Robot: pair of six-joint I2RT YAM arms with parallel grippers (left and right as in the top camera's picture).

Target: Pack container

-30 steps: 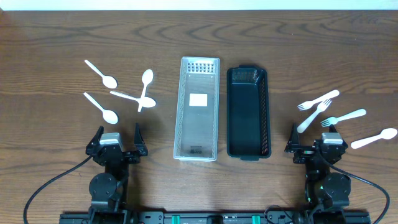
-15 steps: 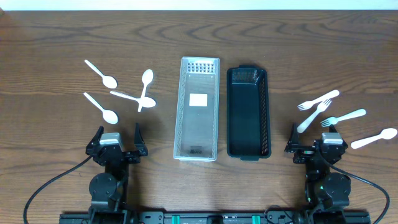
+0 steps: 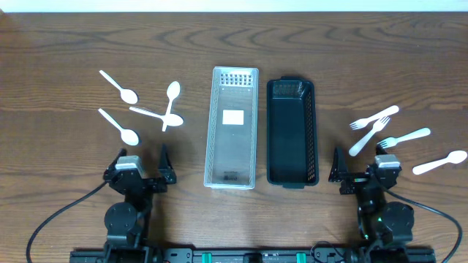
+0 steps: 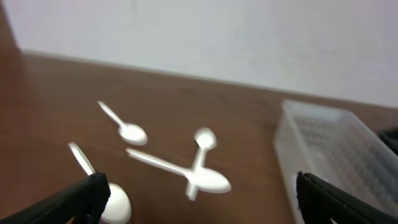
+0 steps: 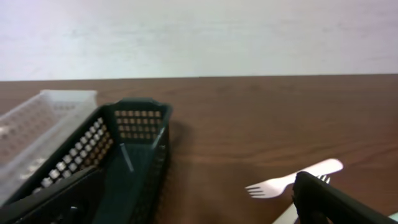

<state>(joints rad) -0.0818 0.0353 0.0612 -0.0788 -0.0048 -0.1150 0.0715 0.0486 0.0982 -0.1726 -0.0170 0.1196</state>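
I see left gripper (image 3: 140, 158) and right gripper (image 3: 362, 166) spread wide, empty. Risk, as I judge: crossed spoons (image 3: 167, 115) and overlapping forks (image 3: 378, 119) may lift in pairs or skid.

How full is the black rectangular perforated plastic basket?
Empty. The black rectangular perforated plastic basket shows only its bare floor overhead; the white plastic forks lie outside on the wooden table.

Dark basket (image 5: 134, 152) close to clear basket (image 5: 37, 121) at left; white fork (image 5: 295, 177) well apart, flat on wooden table (image 5: 261, 112).
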